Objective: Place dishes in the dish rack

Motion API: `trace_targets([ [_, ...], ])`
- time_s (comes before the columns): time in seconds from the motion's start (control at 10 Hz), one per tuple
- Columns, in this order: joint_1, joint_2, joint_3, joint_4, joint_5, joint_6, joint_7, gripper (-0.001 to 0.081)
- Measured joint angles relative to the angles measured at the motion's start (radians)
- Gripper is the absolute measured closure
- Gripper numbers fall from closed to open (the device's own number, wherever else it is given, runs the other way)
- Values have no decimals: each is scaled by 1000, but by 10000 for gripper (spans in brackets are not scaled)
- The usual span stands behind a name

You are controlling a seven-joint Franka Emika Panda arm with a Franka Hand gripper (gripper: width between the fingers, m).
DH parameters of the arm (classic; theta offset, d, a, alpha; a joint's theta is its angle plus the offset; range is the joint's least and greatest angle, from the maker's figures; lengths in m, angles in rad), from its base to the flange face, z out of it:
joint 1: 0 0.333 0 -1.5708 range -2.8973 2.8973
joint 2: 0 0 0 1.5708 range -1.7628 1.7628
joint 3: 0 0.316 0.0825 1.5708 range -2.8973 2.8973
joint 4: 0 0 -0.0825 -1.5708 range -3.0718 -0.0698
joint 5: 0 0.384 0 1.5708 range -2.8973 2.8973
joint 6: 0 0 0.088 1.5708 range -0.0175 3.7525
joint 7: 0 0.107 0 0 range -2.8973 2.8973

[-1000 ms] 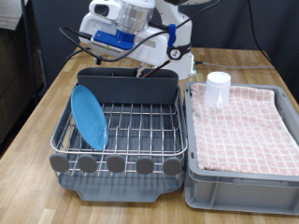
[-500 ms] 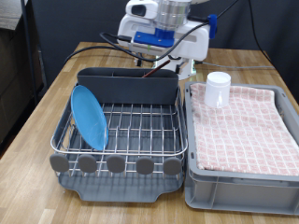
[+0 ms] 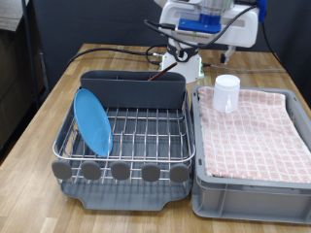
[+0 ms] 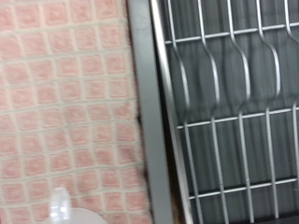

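I'm seeing no readable writing anywhere. The wooden table (image 3: pixel 44 102) is carrying the wire rack (image 3: pixel 136 131) on the left and the grey crate (image 3: pixel 248 189) just right of it, lined with a pink checked towel (image 3: pixel 253 131). The blue plate (image 3: pixel 93 121) is standing on edge at the rack's left. The white mug (image 3: pixel 226 93) is sitting on the towel's far corner. The arm (image 3: pixel 209 17) is hanging above the far edge; the gripper is showing, its fingers wide open.

arm (image 3: pixel 209 19) swung toward exterior view's right, higher
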Motion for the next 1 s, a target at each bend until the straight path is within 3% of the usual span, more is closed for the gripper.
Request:
trace_targets([
  [0.2, -1, -11, 8, -8, -3, 0, 28, 4],
  [0.6, 20, -5, 26, 19, 96, 0, -5, 4],
  [1.0, 41, -5, 95, 51, 140, -29, 78, 4],
])
